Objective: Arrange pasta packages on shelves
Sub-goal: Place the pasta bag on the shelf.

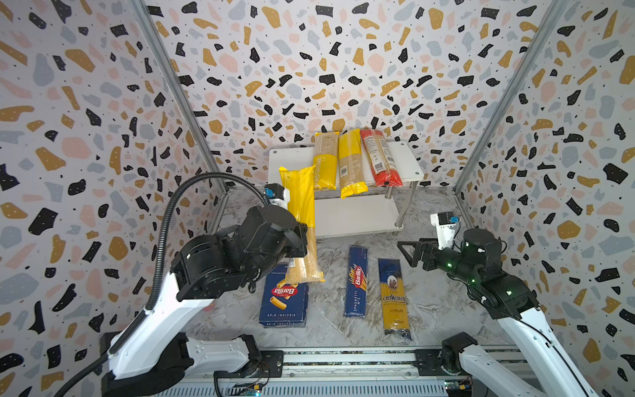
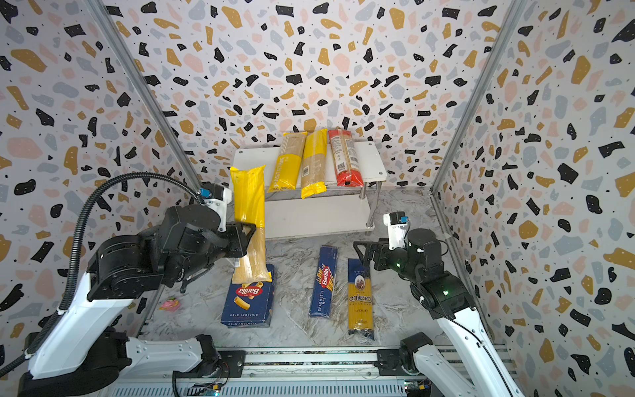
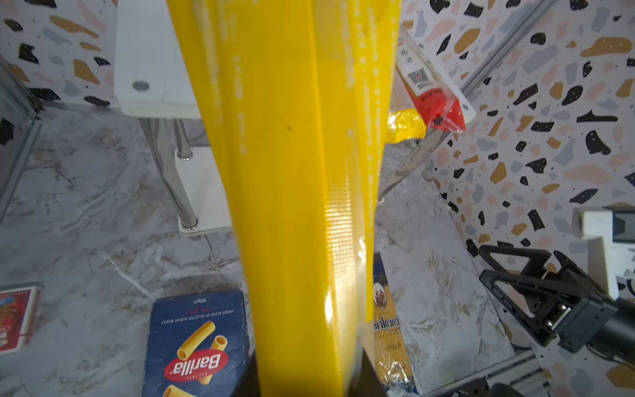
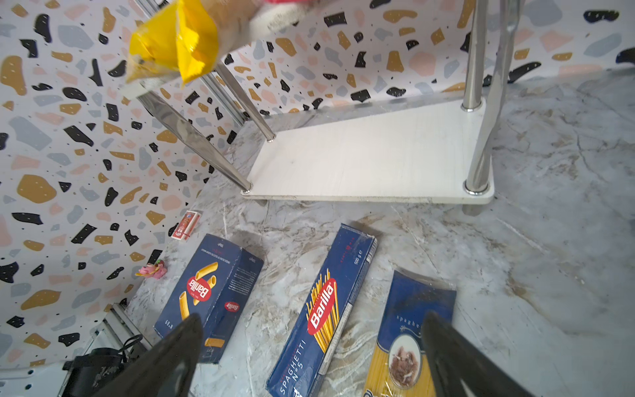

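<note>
Left end effector (image 1: 298, 240) clamped on yellow spaghetti bag (image 1: 299, 192), near-upright, centre-left of frame, in front of rack (image 1: 288, 160). Right end effector (image 1: 410, 254) wide open, empty, over ankara bag (image 1: 395, 299). Risks: long bag pivoting in the pinch; top end clipping rack's upper board edge.
</note>
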### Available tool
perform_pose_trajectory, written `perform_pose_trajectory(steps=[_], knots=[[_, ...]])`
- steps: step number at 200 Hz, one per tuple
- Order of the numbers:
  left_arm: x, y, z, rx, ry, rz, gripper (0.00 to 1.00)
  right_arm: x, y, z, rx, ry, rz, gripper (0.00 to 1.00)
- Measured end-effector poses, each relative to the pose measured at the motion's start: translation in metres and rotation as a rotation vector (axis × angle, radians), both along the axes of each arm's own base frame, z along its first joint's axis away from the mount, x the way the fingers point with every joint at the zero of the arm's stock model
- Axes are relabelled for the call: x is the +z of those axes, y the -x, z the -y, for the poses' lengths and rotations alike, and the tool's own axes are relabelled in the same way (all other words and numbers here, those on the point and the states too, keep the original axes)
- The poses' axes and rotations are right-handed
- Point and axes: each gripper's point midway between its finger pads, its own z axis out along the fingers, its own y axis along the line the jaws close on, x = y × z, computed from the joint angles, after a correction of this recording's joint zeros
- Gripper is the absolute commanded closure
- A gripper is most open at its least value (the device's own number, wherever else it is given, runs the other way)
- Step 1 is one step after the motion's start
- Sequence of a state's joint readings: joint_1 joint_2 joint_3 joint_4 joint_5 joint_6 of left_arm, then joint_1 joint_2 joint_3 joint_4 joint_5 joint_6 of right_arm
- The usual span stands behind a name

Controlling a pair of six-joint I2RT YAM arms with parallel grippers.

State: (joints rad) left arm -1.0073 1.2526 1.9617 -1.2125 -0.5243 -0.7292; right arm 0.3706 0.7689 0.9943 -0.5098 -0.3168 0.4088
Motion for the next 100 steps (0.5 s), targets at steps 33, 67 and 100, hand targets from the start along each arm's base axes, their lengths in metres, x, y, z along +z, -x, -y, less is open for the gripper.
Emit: perform_pose_trajectory(steps=[33, 67, 100], knots=[[0.04, -0.024, 0.01, 0.045, -0.016, 0.082, 0.85, 0.01, -0.001, -0.003, 0.018, -0.01, 0.02, 0.01], [0.045, -0.07, -0.005, 0.137, -0.057, 0.085, 0.89, 0.008, -0.001, -0.006, 0.033, -0.01, 0.012, 0.01], [0.018, -0.117, -0.046, 0.252, -0.106, 0.014, 0.89, 0.006, -0.003, -0.007, 0.036, -0.008, 0.005, 0.01]])
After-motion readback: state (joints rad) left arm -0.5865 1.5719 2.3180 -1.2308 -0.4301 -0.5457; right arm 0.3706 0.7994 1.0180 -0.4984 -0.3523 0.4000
